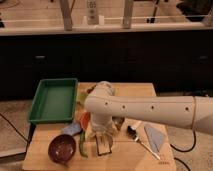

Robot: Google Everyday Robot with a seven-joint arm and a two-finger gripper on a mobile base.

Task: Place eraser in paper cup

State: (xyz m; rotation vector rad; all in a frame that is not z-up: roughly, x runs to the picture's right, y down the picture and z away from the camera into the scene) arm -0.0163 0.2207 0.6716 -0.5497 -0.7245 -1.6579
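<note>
My white arm (145, 107) reaches in from the right and bends down over the wooden table (125, 157). The gripper (103, 146) points down at the table's front middle, well above the surface. A small round cup with a pale rim (119, 122) shows just right of the wrist, partly hidden by the arm; the gripper is in front of it and to its left. I cannot make out the eraser; it may be under or inside the gripper.
A maroon bowl (62, 148) sits at the front left, with a green pepper-like thing (81, 145) beside it. A blue object (72, 130) and an orange one (85, 119) lie behind. A green tray (54, 100) stands back left. A grey cloth (154, 136) and a dark-handled utensil (137, 139) lie right.
</note>
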